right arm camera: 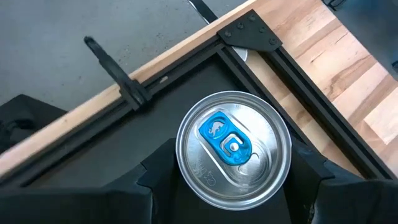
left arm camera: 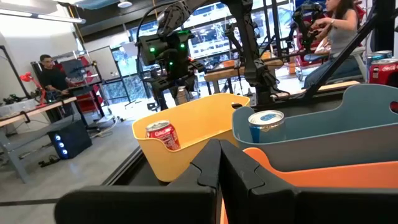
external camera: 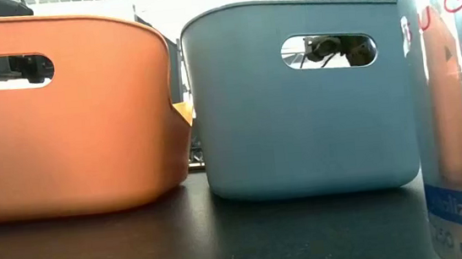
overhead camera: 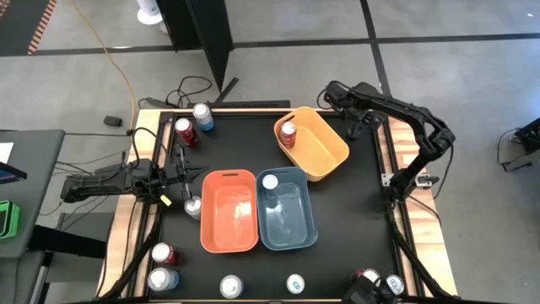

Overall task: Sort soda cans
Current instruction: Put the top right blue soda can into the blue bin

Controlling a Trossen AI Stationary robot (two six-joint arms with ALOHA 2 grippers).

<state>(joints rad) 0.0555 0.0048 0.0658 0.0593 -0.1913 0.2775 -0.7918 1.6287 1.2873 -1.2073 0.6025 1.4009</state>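
- High view: a black tabletop in a wooden frame stands on a grey floor. An orange bin and a blue bin sit side by side at the middle, and a yellow bin sits toward the far-right corner.
- Sorted so far, it seems: one red can in the yellow bin and one blue-topped can in the blue bin. The orange bin looks empty.
- Left over: two loose cans near the far-left corner, a silver can by the left edge, and about six cans along the near edge — the job looks barely begun.
- The left gripper rests at the left edge, its fingers pressed together on nothing. The right gripper is at the far-right corner.
- Low view: the orange and blue bins fill the picture, and one tall can stands close at the near edge.
- Left wrist view: past the closed fingers show the three bins and both binned cans, with a workshop and people beyond.
- Right wrist view: a blue-tabbed can stands upright between the right fingers, which hug both its sides — a grip, I judge. It is just inside the frame's corner and not yet binned.
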